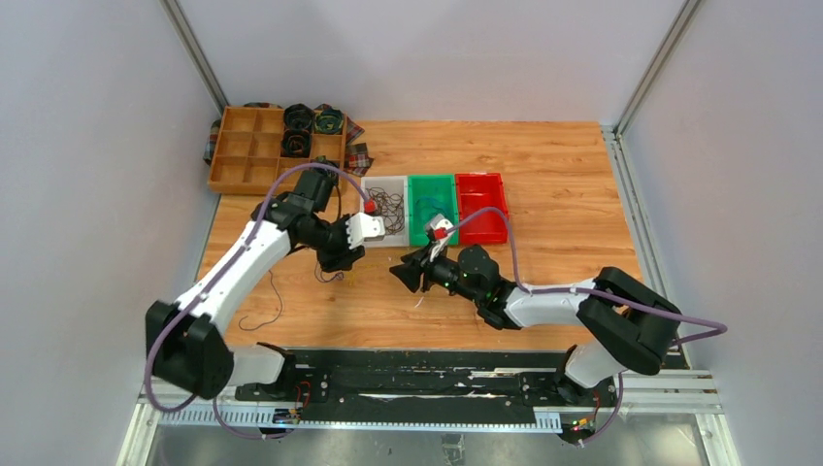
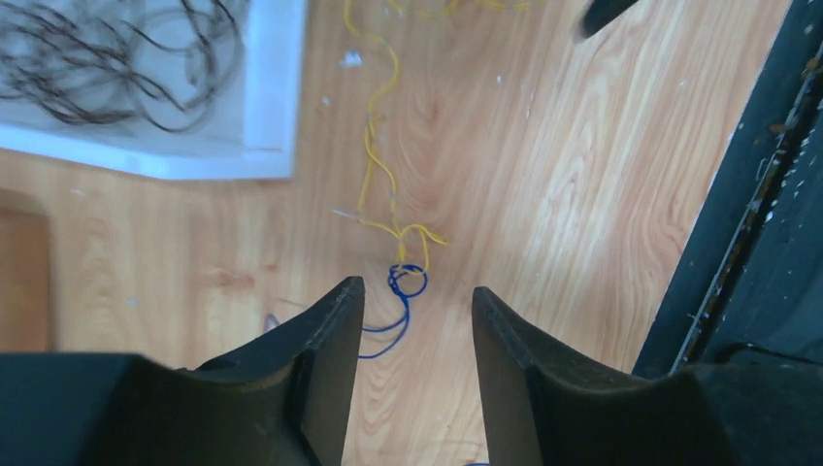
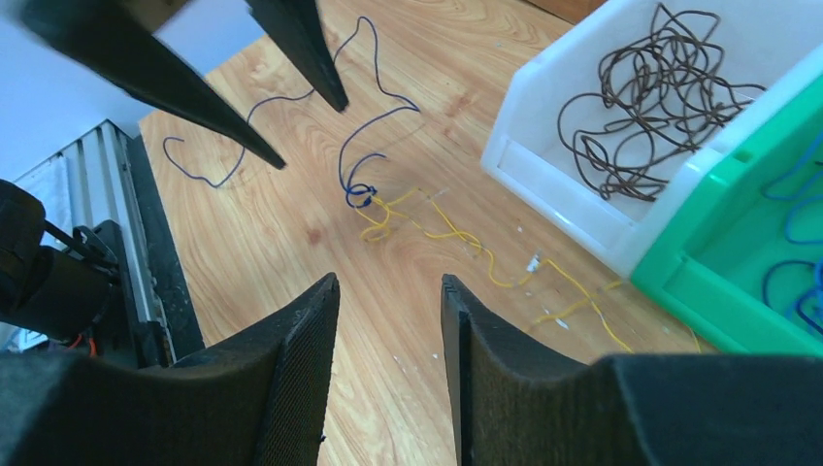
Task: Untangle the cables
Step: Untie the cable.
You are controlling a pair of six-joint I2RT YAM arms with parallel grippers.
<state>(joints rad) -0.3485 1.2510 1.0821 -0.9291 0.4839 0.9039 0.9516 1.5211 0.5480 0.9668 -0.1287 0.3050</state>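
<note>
Centrally, a thin, kinked yellow cable (image 3: pixel 454 236) knots into a looping blue cable (image 3: pixel 360 194); my left gripper (image 2: pixel 417 288) and right gripper (image 3: pixel 388 280) both stand spread, holding nothing.

A light-brown wood-grain tabletop (image 1: pixel 563 194) stands inside a booth of plain pale lilac-grey walls (image 1: pixel 427 49). Slanting silver aluminium frame posts (image 1: pixel 199 58) mark the back corners. A black metal rail (image 1: pixel 427 374) lines the near edge. The light is soft and even.

White bin (image 1: pixel 384 179), green bin (image 1: pixel 432 178), red bin (image 1: pixel 481 177)
</note>
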